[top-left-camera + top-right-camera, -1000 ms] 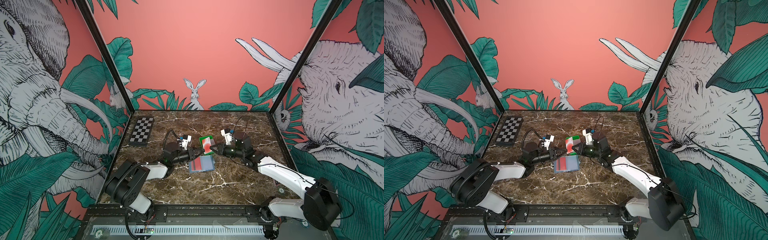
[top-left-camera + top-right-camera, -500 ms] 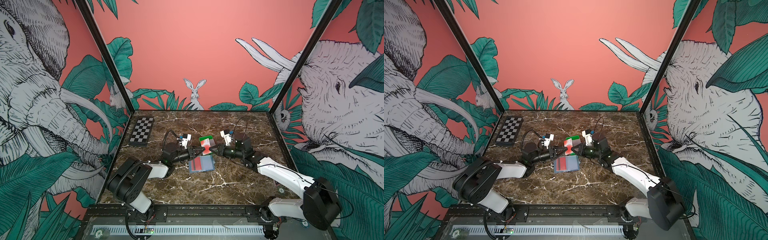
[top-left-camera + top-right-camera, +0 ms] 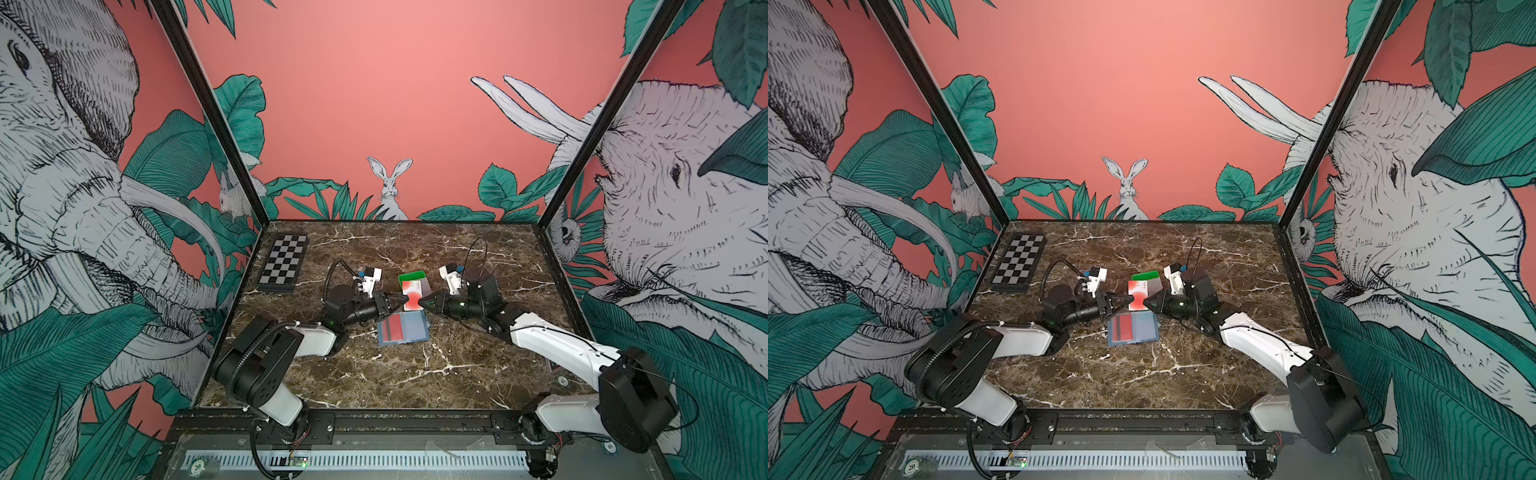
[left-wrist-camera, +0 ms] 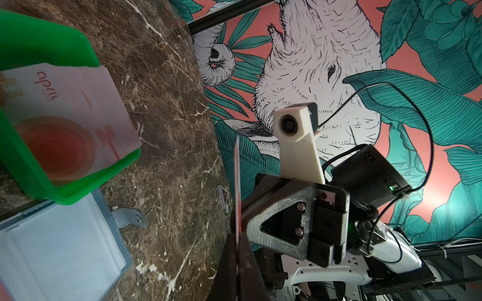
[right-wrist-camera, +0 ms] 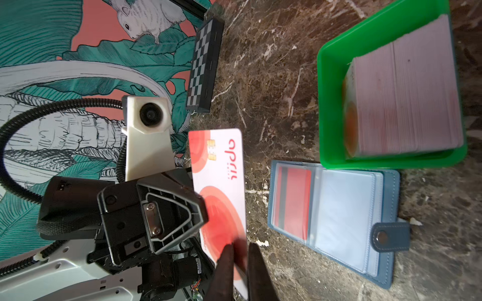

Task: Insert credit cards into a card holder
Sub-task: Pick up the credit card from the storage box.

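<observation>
Above the table, between the two arms, hangs one credit card (image 3: 412, 300) (image 3: 1137, 300), white with red circles (image 5: 219, 169). My left gripper (image 3: 405, 299) (image 4: 238, 239) is shut on one end of it, seen edge-on. My right gripper (image 3: 420, 301) (image 5: 238, 250) stands slightly open, the card's other end in the gap between its fingers. The blue card holder (image 3: 402, 328) (image 5: 339, 216) lies open on the table just in front, with a red card (image 5: 294, 203) in its left sleeve. More credit cards sit stacked (image 5: 401, 104) (image 4: 67, 109) behind them.
The stack sits in a green tray (image 3: 411, 275) (image 5: 333, 104) right behind the holder. A folded chessboard (image 3: 284, 266) lies at the back left. The holder's snap tab (image 5: 391, 237) sticks out to the right.
My left gripper has closed onto the card's free end. The right gripper's jaws have parted a little around the other end. Both arms stay close together over the holder.
</observation>
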You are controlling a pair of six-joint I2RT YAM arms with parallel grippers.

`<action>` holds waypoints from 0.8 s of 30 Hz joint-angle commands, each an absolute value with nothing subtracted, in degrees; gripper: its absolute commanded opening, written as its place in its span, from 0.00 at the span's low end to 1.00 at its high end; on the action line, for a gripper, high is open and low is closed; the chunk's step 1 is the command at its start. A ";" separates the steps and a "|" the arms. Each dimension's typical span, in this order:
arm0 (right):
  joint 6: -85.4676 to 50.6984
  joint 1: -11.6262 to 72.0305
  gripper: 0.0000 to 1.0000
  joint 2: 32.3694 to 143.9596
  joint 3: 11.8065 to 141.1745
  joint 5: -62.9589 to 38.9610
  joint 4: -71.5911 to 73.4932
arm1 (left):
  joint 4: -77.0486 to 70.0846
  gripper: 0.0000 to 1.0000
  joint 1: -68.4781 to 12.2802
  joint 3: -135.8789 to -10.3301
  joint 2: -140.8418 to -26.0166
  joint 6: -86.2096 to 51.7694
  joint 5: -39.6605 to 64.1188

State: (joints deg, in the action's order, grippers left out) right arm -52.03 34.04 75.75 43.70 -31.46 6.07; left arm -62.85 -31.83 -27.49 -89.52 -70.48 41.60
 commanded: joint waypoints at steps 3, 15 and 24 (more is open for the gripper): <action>-48.51 34.54 0.20 75.82 44.21 -29.68 3.18 | -57.40 0.00 -32.08 -25.27 -85.53 -67.18 40.81; -39.11 38.70 0.25 77.97 43.78 -18.15 -9.58 | -48.78 0.00 -32.56 -19.14 -81.95 -65.29 32.60; -37.54 40.78 0.21 83.00 43.21 -11.62 -11.92 | -52.77 0.00 -35.05 -16.65 -87.16 -66.76 28.13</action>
State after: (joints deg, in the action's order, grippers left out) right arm -38.85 40.42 82.00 43.70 -15.09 -11.53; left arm -50.15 -34.63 -17.72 -85.80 -66.13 30.68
